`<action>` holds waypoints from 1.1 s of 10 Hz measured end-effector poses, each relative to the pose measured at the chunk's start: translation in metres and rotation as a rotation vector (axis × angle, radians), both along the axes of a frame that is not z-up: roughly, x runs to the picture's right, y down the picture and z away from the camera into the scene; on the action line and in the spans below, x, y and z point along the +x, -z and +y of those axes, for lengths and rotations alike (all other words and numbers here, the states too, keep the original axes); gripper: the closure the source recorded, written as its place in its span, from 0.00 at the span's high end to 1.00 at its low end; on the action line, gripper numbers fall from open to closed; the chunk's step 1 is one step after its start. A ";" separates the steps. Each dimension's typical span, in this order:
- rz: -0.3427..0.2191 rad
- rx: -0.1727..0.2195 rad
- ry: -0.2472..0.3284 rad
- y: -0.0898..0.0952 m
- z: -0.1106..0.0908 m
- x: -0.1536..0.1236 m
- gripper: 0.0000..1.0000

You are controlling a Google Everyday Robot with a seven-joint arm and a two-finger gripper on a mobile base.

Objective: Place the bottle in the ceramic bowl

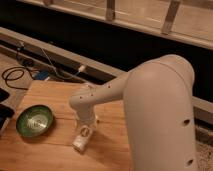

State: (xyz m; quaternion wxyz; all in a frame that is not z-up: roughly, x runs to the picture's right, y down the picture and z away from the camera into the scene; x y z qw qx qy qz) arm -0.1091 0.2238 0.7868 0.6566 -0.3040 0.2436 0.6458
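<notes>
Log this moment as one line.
gripper: at bottle | bottle: lying on wooden table, outside ceramic bowl | ceramic bowl: apart from bottle | placement: not yet done

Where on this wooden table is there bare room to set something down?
On the table, bare wood lies behind the ceramic bowl and along the front edge below it. Crowded: the gripper hangs over the bottle.

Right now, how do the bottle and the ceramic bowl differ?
Colour: the bottle is pale cream-white, the ceramic bowl glossy green.
Shape: the bottle is slim and elongated, the ceramic bowl round, shallow and wider than the bottle is long.
Pose: the bottle seems to lie on its side, the ceramic bowl sits upright.
Access: the gripper is right at the bottle; the ceramic bowl sits apart, uncovered.
Both rest on the wooden table.
</notes>
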 end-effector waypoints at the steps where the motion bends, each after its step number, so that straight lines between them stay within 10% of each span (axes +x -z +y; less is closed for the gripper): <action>1: -0.003 -0.013 -0.006 -0.005 0.006 0.001 0.65; 8: -0.073 0.057 0.010 0.010 -0.001 -0.003 0.04; 11: -0.085 0.082 -0.001 0.013 -0.011 0.003 0.00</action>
